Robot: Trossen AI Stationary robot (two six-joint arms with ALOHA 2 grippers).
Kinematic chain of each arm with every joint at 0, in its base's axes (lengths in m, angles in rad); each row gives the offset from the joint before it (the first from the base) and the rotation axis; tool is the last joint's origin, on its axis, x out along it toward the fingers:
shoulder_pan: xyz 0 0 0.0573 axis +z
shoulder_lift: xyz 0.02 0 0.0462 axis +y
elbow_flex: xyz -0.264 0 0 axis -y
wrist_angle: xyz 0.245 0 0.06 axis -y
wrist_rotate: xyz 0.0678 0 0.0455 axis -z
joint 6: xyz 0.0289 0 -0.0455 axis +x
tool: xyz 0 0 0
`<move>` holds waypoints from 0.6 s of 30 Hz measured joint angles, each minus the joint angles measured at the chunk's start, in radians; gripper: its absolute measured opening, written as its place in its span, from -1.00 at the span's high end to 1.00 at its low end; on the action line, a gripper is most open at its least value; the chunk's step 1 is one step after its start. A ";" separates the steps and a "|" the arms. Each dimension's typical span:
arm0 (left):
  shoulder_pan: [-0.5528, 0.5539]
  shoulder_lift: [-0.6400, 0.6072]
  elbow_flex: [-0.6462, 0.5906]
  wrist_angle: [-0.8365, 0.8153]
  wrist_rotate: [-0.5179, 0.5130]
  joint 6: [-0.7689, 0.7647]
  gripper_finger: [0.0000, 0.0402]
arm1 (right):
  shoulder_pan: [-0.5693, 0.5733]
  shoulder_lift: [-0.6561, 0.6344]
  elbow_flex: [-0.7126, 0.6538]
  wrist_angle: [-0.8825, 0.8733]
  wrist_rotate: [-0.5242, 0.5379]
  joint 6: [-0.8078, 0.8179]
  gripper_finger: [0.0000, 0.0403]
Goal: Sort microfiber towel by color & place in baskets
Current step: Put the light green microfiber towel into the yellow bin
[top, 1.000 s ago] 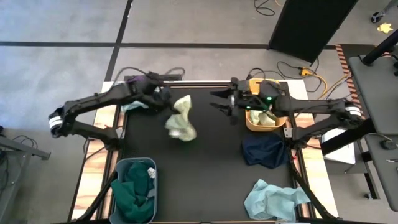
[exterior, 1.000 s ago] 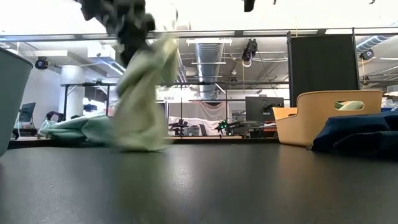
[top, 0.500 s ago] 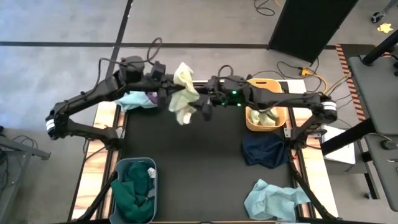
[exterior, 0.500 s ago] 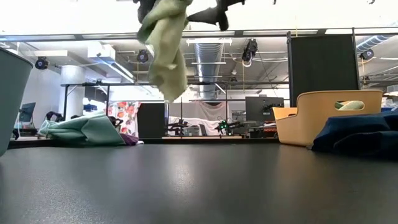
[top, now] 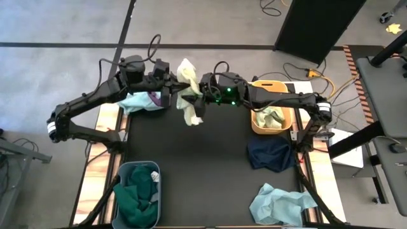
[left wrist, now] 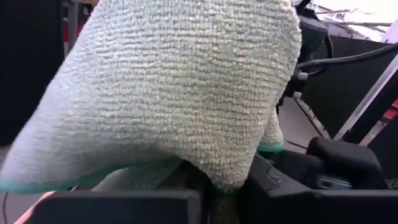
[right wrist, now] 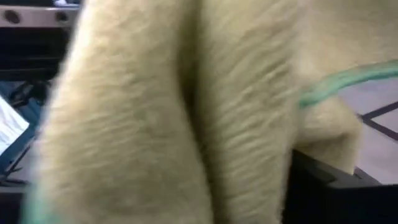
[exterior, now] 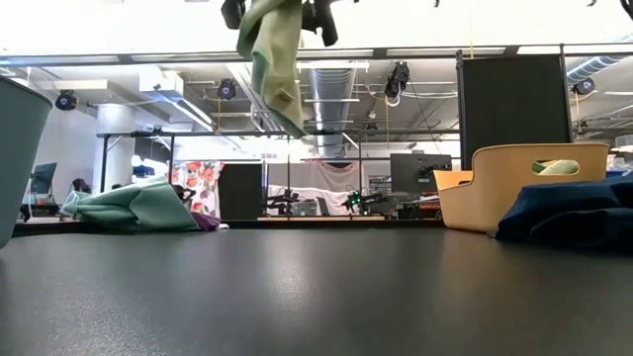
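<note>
Two grippers are meeting at one pale yellow-green towel (top: 187,95) held high above the bench (top: 210,178)
The soft, light, limp cloth is hanging in folds, best pinched at a bunched edge; the left gripper (top: 170,89) is clamping its top, the right gripper (top: 198,97) is pressing into it, grip unclear. The grey-blue basket (top: 122,175) is holding dark green cloth, the yellow-orange basket (top: 255,124) a pale one; navy towel (top: 270,152) and light blue towel (top: 280,202) are lying clear below

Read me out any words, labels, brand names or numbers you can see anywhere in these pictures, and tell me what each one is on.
None can be read: the pale green towel, yellow-orange basket and grey-blue basket carry no visible print, and anything in the room behind is too small to read.
</note>
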 joint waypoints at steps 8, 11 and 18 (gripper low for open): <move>0.000 0.023 0.156 -0.399 -0.053 0.150 0.44 | -0.016 -0.033 0.024 -0.151 0.009 -0.056 0.87; 0.000 0.024 0.262 -0.628 -0.182 0.247 0.29 | -0.034 -0.071 0.061 -0.329 0.081 -0.062 0.89; 0.000 0.010 0.355 -1.027 -0.463 0.327 0.05 | -0.100 -0.175 0.097 -0.806 0.444 -0.115 0.90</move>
